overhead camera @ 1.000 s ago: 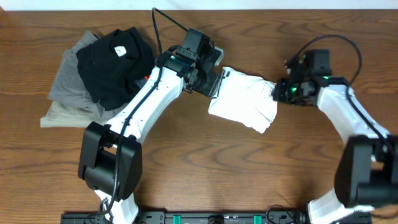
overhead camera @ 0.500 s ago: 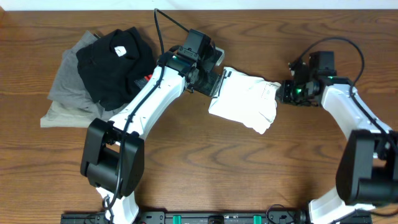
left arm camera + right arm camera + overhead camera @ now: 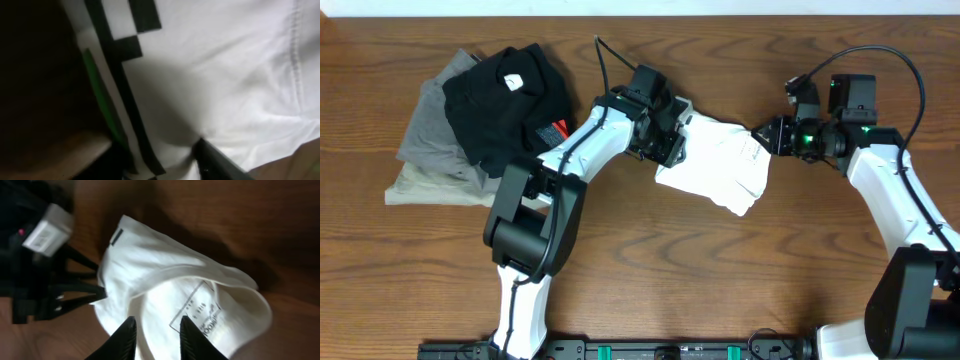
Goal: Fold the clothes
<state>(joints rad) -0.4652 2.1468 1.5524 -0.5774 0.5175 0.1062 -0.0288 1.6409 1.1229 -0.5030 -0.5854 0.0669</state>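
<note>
T-shirt lies bunched on the counter; your right pincer stands apart over it, and your left pincer is at its edge, grip unclear.

Overhead: looks straight down on the whole desk. Left wrist: sits right against the white T-shirt, blurred. Right wrist: faces same shirt, close. Shared by all three.

Brown wood table: bunched white T-shirt centre; grey garments left, black garment atop.
</note>
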